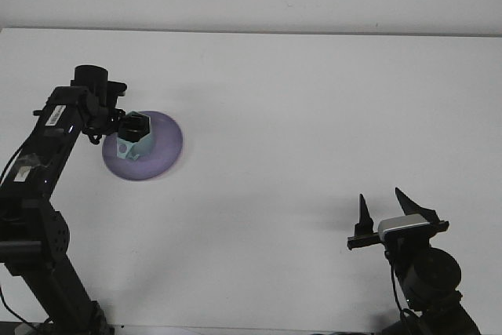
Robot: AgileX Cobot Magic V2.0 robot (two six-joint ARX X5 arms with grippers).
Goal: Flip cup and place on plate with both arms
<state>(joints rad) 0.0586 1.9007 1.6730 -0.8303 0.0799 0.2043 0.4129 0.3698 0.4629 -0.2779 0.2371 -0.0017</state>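
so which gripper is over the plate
The left gripper, at the cup on the purple plate. The right gripper sits open near the table's front right, far from both.

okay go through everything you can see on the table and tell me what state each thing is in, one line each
cup: light green, over the plate, gripped by the left arm
plate: purple, flat on the table, left side
left gripper: closed on the cup
right gripper: open, empty, fingers pointing up, far from the plate
table: white
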